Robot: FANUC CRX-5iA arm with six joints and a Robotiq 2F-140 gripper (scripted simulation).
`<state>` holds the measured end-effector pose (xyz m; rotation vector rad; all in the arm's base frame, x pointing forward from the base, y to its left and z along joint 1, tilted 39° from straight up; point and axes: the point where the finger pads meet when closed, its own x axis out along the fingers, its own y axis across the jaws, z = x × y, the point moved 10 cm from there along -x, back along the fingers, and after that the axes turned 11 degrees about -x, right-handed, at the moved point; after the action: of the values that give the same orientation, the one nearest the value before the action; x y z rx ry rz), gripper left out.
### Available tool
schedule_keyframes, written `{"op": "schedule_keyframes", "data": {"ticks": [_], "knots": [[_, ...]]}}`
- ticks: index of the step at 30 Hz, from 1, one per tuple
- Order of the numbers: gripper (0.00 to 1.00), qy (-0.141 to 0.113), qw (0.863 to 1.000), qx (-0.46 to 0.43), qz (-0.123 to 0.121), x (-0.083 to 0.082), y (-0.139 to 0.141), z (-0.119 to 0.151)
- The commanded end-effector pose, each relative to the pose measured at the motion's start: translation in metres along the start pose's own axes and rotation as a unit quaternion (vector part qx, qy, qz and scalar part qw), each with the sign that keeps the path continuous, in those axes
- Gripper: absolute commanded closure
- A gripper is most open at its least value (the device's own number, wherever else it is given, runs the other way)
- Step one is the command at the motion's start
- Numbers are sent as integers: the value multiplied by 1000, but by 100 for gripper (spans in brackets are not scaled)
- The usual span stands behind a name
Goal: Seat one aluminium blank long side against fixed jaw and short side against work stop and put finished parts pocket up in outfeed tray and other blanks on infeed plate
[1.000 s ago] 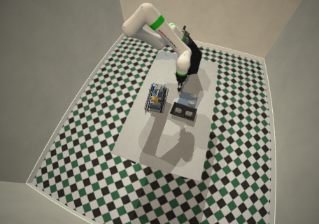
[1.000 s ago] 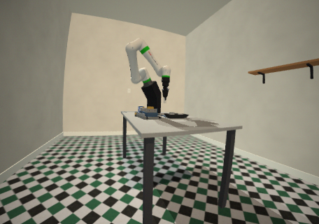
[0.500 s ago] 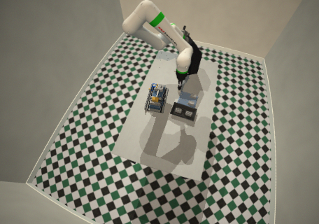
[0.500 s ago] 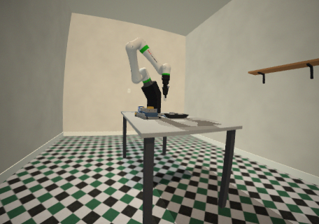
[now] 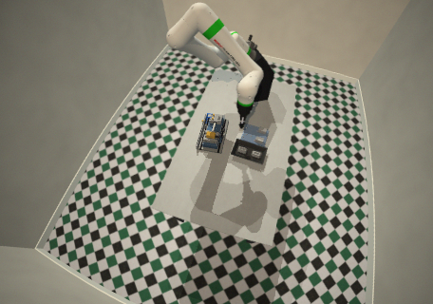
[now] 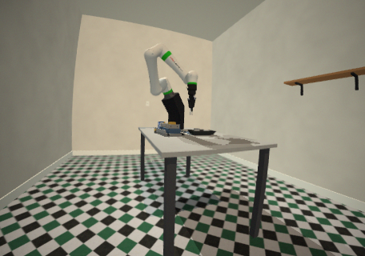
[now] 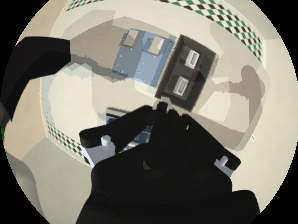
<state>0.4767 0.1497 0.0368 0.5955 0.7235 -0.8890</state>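
My gripper is shut and empty. It hangs in the air above the near edge of the blue infeed plate, between the plate and the vise. In the wrist view my closed fingertips sit at the near corner of the black tray; the plate carries two pale blanks at its far end. The black outfeed tray beside the plate holds two finished parts lying flat. A yellow-brown piece shows in the vise; how it is seated is too small to tell.
The vise, plate and tray stand close together on the grey table's half nearer the robot base. From the side view, my gripper is well above the tray and the vise.
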Motion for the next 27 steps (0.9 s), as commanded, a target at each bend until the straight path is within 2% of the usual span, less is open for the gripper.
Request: {"op": "schedule_keyframes", "data": {"ticks": [1, 8, 27], "knots": [[100, 0, 1000, -1, -3, 2, 41, 13], [100, 2, 1000, -2, -4, 4, 101, 41], [100, 2, 1000, -2, -4, 9, 102, 41]]}}
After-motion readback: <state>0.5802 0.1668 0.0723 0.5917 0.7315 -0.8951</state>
